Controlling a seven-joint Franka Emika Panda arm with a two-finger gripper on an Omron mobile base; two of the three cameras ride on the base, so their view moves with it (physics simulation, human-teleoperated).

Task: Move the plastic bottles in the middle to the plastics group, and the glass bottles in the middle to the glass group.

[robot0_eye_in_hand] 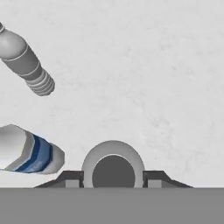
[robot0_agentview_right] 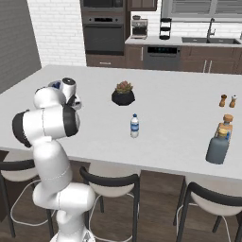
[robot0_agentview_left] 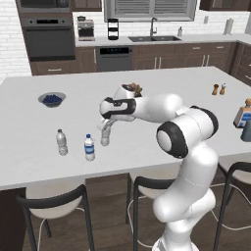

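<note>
My gripper (robot0_agentview_left: 105, 129) is shut on a plain greyish plastic bottle (robot0_agentview_left: 105, 138), held upright low at the counter's left front; whether it touches the counter I cannot tell. In the hand view, my gripper (robot0_eye_in_hand: 113, 178) has the bottle's round top (robot0_eye_in_hand: 113, 168) between its fingers. Just left of it stands the plastics group: a blue-labelled bottle (robot0_agentview_left: 89, 147) (robot0_eye_in_hand: 30, 153) and a plain one (robot0_agentview_left: 62, 142) (robot0_eye_in_hand: 26, 65). Another blue-labelled plastic bottle (robot0_agentview_right: 134, 125) stands mid-counter. The grey-blue glass bottle (robot0_agentview_right: 218, 147) stands against the glass group's pale, tan-capped bottle (robot0_agentview_right: 226, 125) (robot0_agentview_left: 243, 115) at the right.
A potted plant (robot0_agentview_right: 123, 93) sits behind the middle bottle. Two brown shakers (robot0_agentview_right: 228, 100) stand at the far right, and a bowl of blue berries (robot0_agentview_left: 52, 99) at the far left. Dark stools (robot0_agentview_left: 54, 201) line the counter's near edge (robot0_agentview_left: 73, 177).
</note>
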